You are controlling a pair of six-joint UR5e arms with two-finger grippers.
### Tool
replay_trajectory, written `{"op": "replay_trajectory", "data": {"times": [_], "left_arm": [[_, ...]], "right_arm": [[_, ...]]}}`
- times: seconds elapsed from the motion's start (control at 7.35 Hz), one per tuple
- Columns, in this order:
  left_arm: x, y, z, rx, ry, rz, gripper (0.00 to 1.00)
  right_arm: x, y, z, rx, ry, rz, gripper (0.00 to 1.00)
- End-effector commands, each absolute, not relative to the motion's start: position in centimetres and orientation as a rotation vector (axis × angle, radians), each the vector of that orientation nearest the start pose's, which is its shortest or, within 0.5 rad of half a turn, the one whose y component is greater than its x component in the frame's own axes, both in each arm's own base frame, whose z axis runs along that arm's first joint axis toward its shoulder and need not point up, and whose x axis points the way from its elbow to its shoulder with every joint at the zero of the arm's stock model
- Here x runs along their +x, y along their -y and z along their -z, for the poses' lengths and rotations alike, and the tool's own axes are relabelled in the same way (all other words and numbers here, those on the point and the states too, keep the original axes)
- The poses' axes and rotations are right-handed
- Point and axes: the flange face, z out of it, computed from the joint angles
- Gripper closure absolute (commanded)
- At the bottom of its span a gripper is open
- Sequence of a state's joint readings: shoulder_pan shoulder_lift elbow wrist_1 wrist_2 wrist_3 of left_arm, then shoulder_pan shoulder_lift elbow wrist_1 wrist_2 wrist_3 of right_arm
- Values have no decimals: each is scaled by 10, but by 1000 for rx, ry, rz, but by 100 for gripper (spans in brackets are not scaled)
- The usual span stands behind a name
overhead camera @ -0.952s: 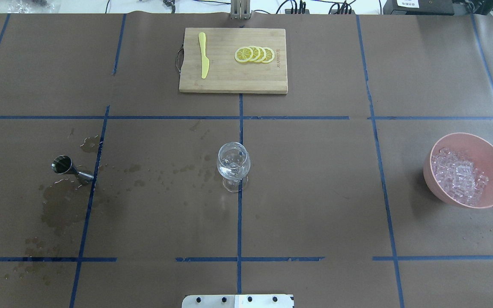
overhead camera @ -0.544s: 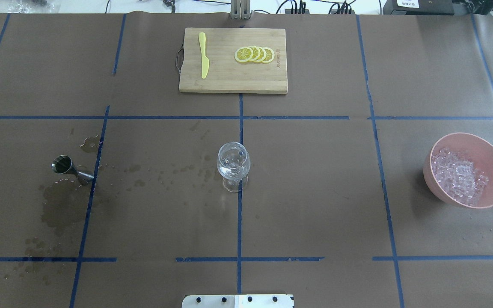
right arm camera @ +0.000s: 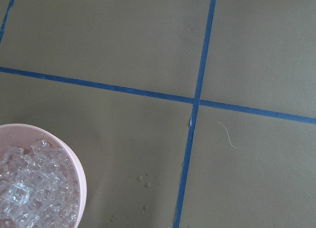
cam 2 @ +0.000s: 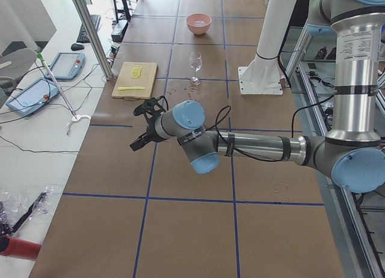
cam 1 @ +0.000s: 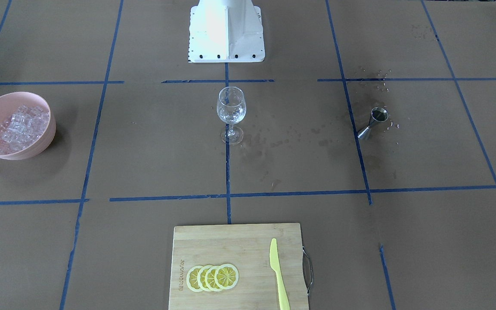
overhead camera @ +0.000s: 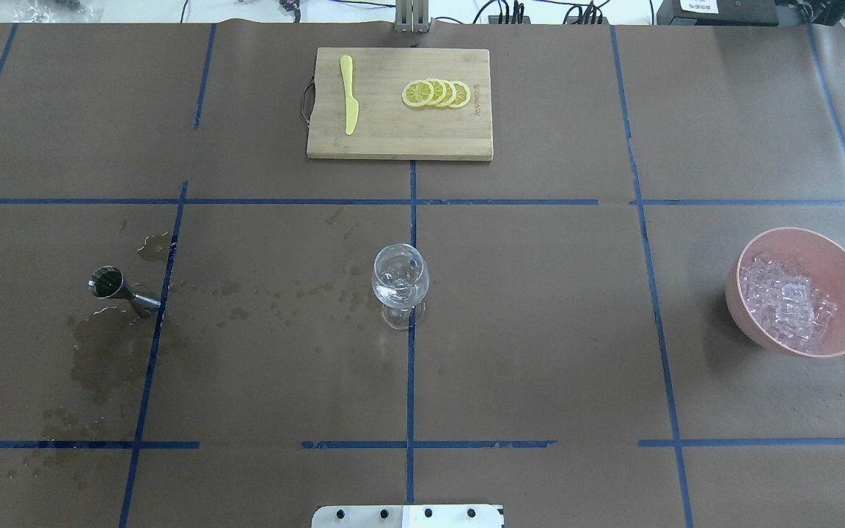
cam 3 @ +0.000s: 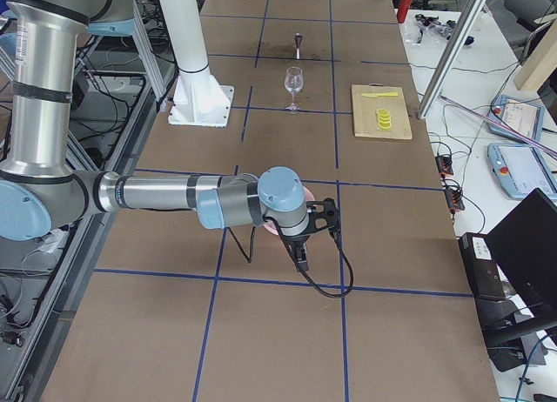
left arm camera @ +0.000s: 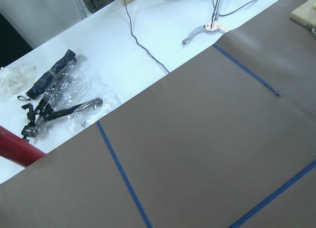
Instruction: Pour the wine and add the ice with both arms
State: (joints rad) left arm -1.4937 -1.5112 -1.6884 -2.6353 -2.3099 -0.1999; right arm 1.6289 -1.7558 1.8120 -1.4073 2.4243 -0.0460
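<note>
Evidently, nothing was gripped as yet. The left arm (cam 2: 258, 147) was stretched over the tabletop's left end and the right arm (cam 3: 165, 193) over its right end. The jaws of the left gripper (cam 2: 144, 124) and the right gripper (cam 3: 318, 230) were spread, as was shown in the side views.

Trouble was judged likeliest on approach. The pink bowl (overhead camera: 736, 308) near the right end could be shoved by a low descent. The glass (overhead camera: 400, 279) at the centre could be toppled by a clipped rim. More liquid could be spilled from the jigger (overhead camera: 118, 288) toward the left end, already ringed by wet patches (overhead camera: 103, 359), if it were tilted early.

The ice (overhead camera: 785, 301), heaped in the bowl, was found just beside and below the right jaws, offset to one side. The wine could not be made out; jigger and glass were set well apart from both grippers.
</note>
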Motion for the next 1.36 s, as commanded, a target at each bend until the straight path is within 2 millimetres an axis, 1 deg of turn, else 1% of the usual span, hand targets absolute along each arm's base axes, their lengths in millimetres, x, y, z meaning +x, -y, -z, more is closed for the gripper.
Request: {"op": "replay_trajectory", "data": {"times": [0.0,0.14,0.27,0.41,0.54,0.68,0.82,1.09,1.22], "left_arm": [[56,475,-464,984,-900,-174,0],[89,458,-457,987,-921,-130,0],[112,432,-456,1056,-893,-102,0],[136,412,-458,1077,-886,-53,0],[168,401,-460,1078,-878,-1,0],[208,386,-461,1097,-855,74,0],[244,365,-462,1094,-868,133,0],[287,329,-462,1146,-830,159,0],[298,315,-464,1176,-797,175,0]], "right_arm": [[83,421,-600,253,839,84,0],[83,421,-600,253,839,84,0],[83,420,-600,254,839,84,0],[83,419,-601,253,839,84,0],[83,418,-599,256,838,85,0],[83,418,-599,257,838,85,0],[83,418,-599,257,838,86,0],[83,419,-599,258,838,86,0],[83,420,-598,260,838,87,0]]}}
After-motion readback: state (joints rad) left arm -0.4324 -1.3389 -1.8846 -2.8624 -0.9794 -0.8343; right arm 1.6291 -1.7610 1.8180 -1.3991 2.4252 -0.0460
